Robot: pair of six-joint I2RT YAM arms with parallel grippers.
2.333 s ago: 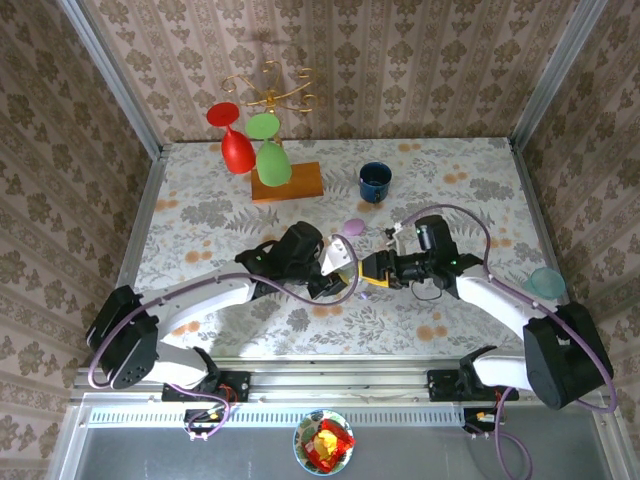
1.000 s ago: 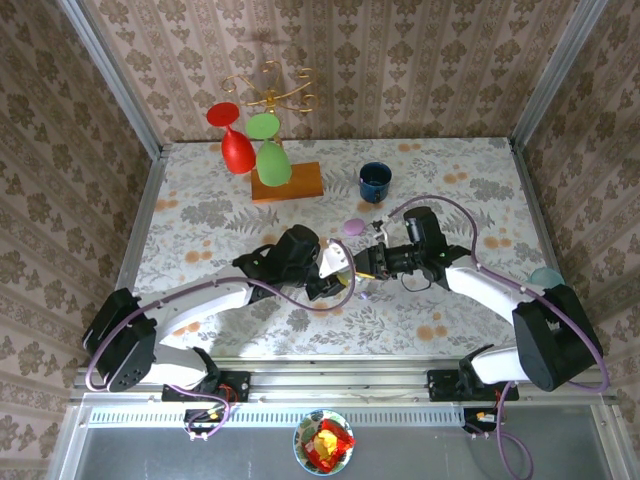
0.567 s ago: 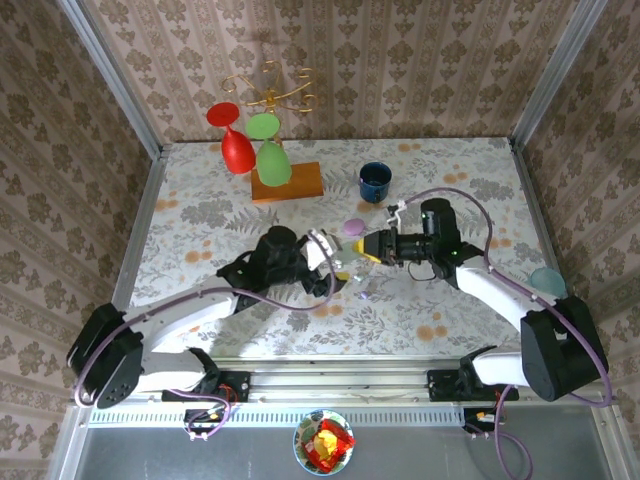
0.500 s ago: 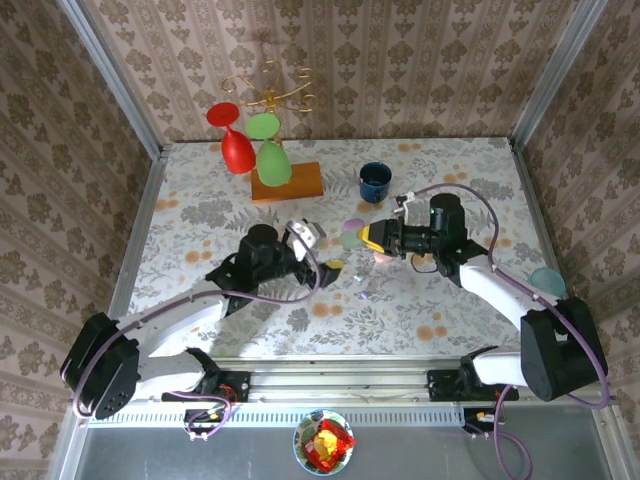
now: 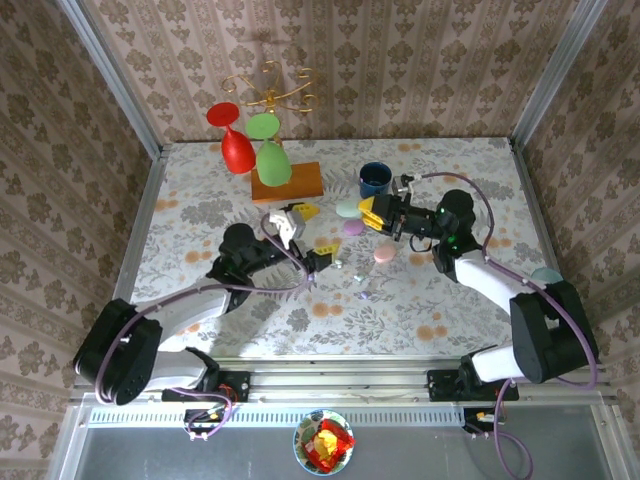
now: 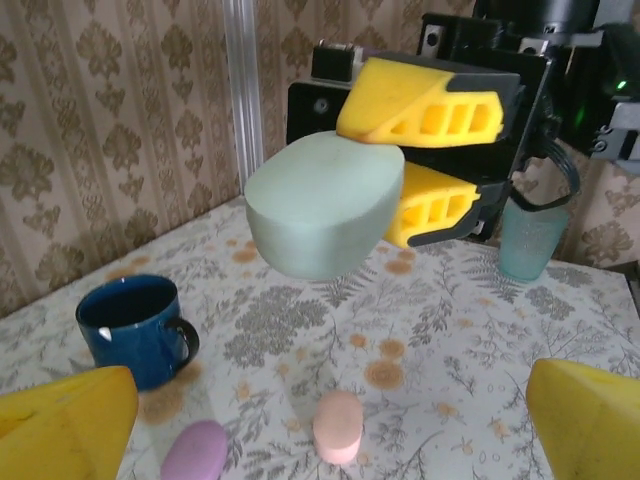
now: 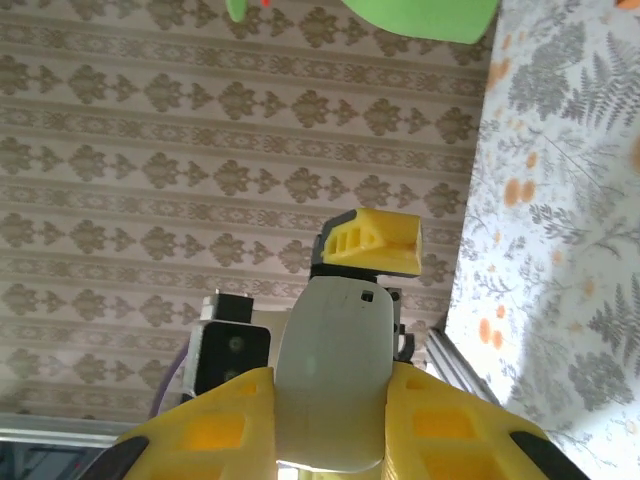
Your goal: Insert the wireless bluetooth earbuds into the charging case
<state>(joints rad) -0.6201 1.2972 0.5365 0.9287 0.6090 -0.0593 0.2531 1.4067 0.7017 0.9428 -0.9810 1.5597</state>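
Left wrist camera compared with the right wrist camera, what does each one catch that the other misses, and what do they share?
Left wrist: the blue mug, a pink case, a purple case and a teal cup. Right wrist: a green glass at the top edge. Both: the pale green case clamped in the right gripper.

White left arm (image 5: 190,305) and right arm (image 5: 490,275), black joints, black bases at 7 and 5 o'clock, looping purple cables; left tool (image 5: 310,232) and right tool (image 5: 368,213) wear yellow slotted fingers
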